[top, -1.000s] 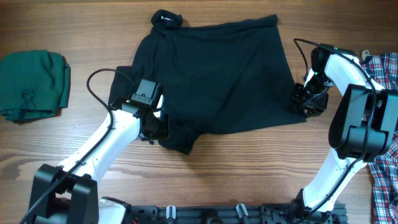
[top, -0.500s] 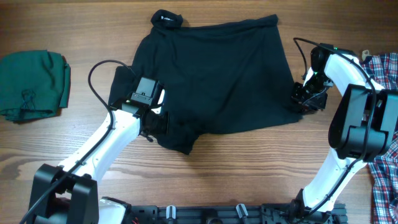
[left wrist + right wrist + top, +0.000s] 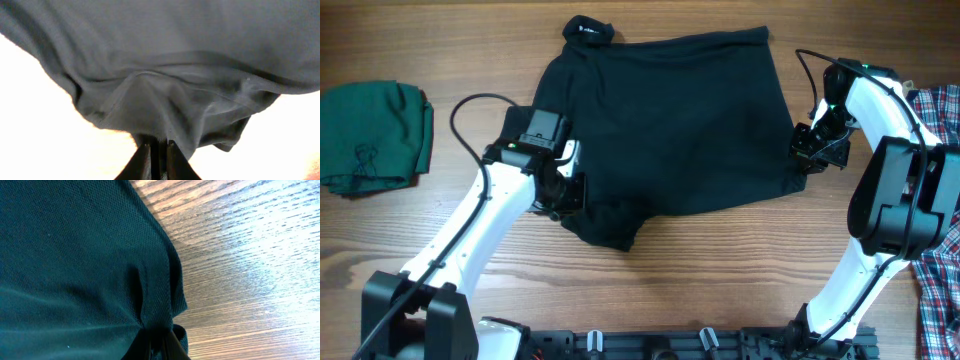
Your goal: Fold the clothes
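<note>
Two claws have just closed: the left gripper (image 3: pixel 156 146) and the right gripper (image 3: pixel 159 341), jaws almost together, each pinch an opposite edge of the large black soft collared shirt (image 3: pixel 670 120), which lies spread on the brown wooden table (image 3: pixel 720 270). A second ago both stood open, so the fold can probably begin now

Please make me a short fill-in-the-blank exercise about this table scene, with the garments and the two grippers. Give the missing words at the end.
1. The left gripper and the right gripper are both shut on the black shirt, so it is pinched at ____ places.
2. The table under it is made of ____.
3. The folded garment lying apart, on the left arm's side, is dark ____.
4. The plaid shirt lies on the ____ arm's side.
Missing words: two; wood; green; right.
</note>
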`<control>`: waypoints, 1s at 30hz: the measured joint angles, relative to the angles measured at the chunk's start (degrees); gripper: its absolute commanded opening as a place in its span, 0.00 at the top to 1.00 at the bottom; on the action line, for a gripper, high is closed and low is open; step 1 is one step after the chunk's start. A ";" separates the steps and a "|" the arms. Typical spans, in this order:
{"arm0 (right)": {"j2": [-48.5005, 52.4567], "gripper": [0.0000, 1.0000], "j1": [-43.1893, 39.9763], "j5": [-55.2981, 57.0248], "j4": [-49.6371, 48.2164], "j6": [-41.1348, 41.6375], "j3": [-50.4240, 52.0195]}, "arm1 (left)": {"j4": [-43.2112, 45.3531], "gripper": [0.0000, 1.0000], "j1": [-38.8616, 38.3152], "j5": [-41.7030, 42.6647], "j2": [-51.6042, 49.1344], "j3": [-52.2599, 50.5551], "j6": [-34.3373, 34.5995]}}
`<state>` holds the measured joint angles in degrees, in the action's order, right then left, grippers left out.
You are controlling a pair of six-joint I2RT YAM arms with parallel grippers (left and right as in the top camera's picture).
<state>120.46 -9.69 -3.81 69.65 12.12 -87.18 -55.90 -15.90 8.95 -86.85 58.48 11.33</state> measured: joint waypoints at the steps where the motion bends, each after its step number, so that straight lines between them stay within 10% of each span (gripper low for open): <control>1: 0.00 0.96 0.00 0.00 0.00 -0.02 0.00 | -0.52 0.89 1.18 0.37 0.00 0.00 0.20; 7: 0.00 0.96 0.00 0.00 -0.57 0.00 0.00 | -1.36 0.41 3.65 1.01 0.00 0.00 -0.22; 13: 0.00 0.95 0.00 0.00 -2.80 0.00 0.00 | -3.30 0.54 3.65 1.44 0.00 0.00 -1.64; 17: 0.00 0.25 0.00 0.07 -3.41 -0.20 0.00 | -3.08 0.46 3.65 1.44 0.00 -0.74 -1.66; 19: 0.00 0.09 0.00 0.39 -3.19 0.00 0.00 | -2.38 0.45 3.65 1.44 0.00 -1.42 -1.66; 30: 0.07 0.00 -0.28 2.62 -3.82 -3.89 -9.29 | 1.40 0.55 4.46 1.44 0.00 4.76 -1.64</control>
<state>120.53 -9.98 -1.19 65.82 8.23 -96.47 -54.50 -11.44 10.39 -86.85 63.24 9.69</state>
